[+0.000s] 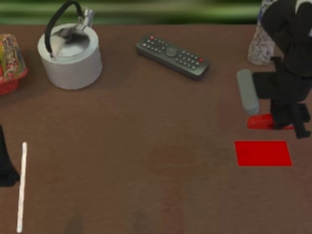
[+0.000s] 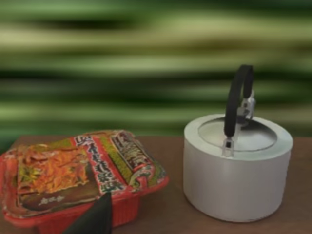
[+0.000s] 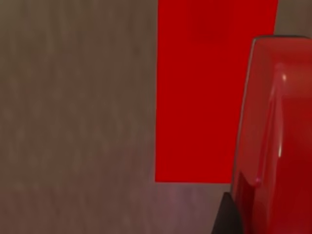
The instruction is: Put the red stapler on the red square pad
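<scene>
The red stapler [image 1: 260, 121] is held up off the table just behind the red square pad [image 1: 263, 153] at the table's right side, its right end hidden under my right gripper [image 1: 288, 126]. In the right wrist view the glossy stapler [image 3: 275, 146] fills the near side, with one dark fingertip [image 3: 225, 217] against its flank and the red pad [image 3: 204, 87] on the table beyond it. The gripper looks shut on the stapler. My left gripper [image 1: 6, 168] is parked at the table's left edge.
A grey bar-shaped object [image 1: 247, 91] is part of the right arm's gripper, with a speckled white bottle [image 1: 261, 44] behind it. A black remote [image 1: 171, 56] sits at the back middle, a white kettle [image 1: 70, 53] and a noodle pack [image 1: 9, 61] at the back left, and a white stick [image 1: 22, 185] at the front left.
</scene>
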You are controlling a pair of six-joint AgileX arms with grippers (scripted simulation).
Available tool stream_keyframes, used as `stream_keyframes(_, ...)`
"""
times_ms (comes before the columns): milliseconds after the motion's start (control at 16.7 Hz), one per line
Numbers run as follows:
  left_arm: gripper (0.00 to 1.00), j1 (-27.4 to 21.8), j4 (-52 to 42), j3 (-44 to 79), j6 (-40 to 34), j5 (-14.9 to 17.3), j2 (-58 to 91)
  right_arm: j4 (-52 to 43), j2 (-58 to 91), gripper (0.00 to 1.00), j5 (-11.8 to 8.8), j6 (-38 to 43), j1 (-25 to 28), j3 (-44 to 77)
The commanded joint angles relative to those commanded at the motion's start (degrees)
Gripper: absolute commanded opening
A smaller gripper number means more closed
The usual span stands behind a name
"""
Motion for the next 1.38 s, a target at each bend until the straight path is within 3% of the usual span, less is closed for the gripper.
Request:
stream_keyframes(360, 1.0, 0.0, 0.0, 0.0, 0.0, 0.0, 0.0, 13.8, 4.0, 0.0, 0.1, 0.2, 0.1, -9.5)
stream_keyframes(660, 1.0, 0.0, 0.0, 0.0, 0.0, 0.0, 0.0, 14.8, 4.3, 0.0, 0.1, 0.2, 0.1, -10.2)
stream_keyframes(1380, 1.0, 0.0, 0.0, 0.0, 0.0, 0.0, 0.0, 14.8, 4.3, 0.9, 0.1, 0.2, 0.1, -10.2)
